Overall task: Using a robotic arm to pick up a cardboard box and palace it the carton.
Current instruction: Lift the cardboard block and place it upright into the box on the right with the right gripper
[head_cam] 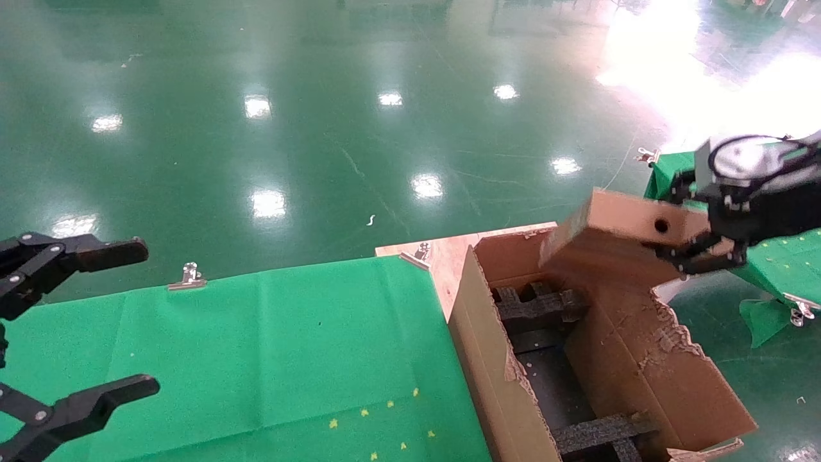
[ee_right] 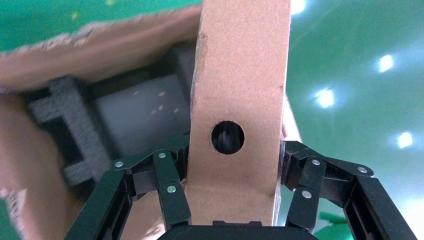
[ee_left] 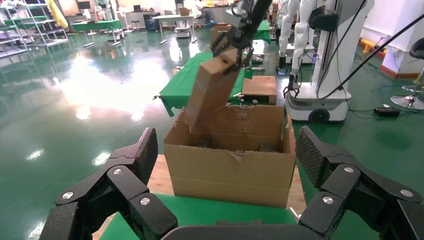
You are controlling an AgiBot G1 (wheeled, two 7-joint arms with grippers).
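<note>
My right gripper (head_cam: 696,234) is shut on the small brown cardboard box (head_cam: 616,237), gripping the end with the round hole. The box hangs tilted over the far right corner of the large carton (head_cam: 673,378), its low end dipping inside past the ragged flap. Black foam inserts (head_cam: 539,308) lie in the carton. In the right wrist view the fingers (ee_right: 170,185) clamp both sides of the box (ee_right: 240,90) above the foam (ee_right: 65,110). The left wrist view shows the box (ee_left: 212,87) entering the carton (ee_left: 235,170). My left gripper (head_cam: 149,316) is open and empty at the far left.
The carton stands on a wooden board (head_cam: 449,250) beside the green-clothed table (head_cam: 256,359), whose cloth is held by metal clips (head_cam: 187,277). A second green table (head_cam: 782,263) is behind my right arm. Another white robot (ee_left: 320,60) stands beyond the carton.
</note>
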